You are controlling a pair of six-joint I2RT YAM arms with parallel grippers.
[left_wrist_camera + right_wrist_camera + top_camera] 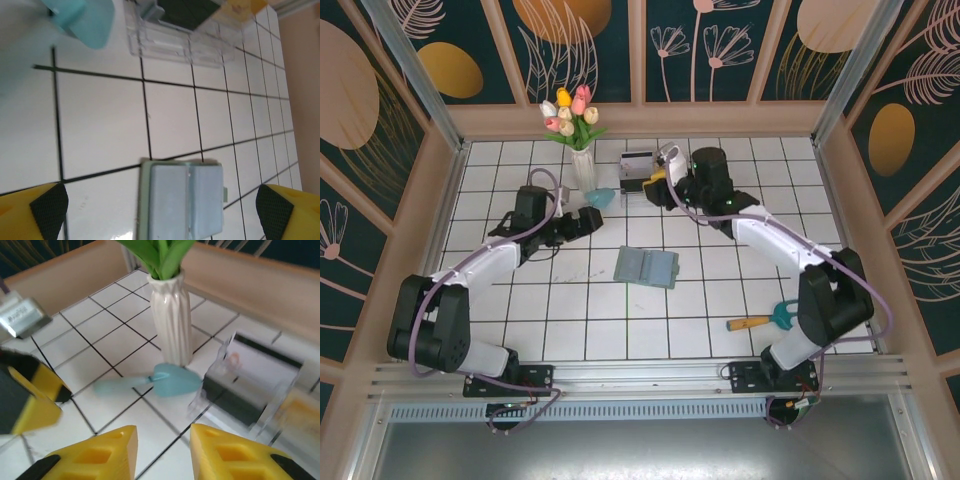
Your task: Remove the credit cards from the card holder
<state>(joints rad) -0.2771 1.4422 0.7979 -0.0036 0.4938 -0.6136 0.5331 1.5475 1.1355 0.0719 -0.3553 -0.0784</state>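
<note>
The card holder [646, 267] lies open on the white tiles mid-table, blue-grey inside facing up with a sage-green rim; in the left wrist view the card holder [182, 200] lies flat, and I see no card sticking out of it. My left gripper [592, 220] hovers behind and left of it, wide open and holding nothing [160, 217]. My right gripper [655, 188] is at the clear box [638, 170]; its yellow fingers [100, 455] stand apart over bare tile. Flat card-like pieces, one dark [235, 405] and one whitish [265, 367], stand in that box.
A white vase [583, 168] of tulips stands at the back, with a teal scoop [602, 197] at its foot between the two grippers. An orange-handled tool [758, 321] lies by the right arm's base. Wooden walls ring the tiled floor.
</note>
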